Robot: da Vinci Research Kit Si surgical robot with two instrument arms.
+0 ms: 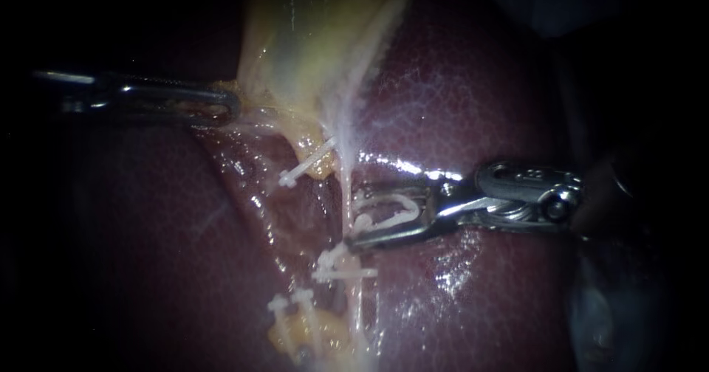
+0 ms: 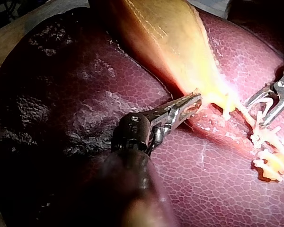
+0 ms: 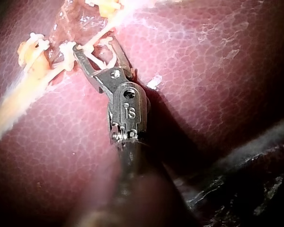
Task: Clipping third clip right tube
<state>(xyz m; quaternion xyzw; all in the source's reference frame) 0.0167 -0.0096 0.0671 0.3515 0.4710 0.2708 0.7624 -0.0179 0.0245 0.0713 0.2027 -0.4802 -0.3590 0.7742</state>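
The right tube is a pale strand running down from the yellow gallbladder. My right instrument comes in from the right. Its jaws stand apart with a white clip held between them, the tips at the tube's right side. In the right wrist view the same jaws reach the strand beside the white clips. Just below them, a closed clip sits on that tube. My left instrument holds the gallbladder's lower edge, also seen in the left wrist view.
Dark red liver lies under and around everything. Another white clip crosses the left tube beside a yellow lump. Further clips sit lower on fatty tissue. The right instrument's shaft lies over the liver.
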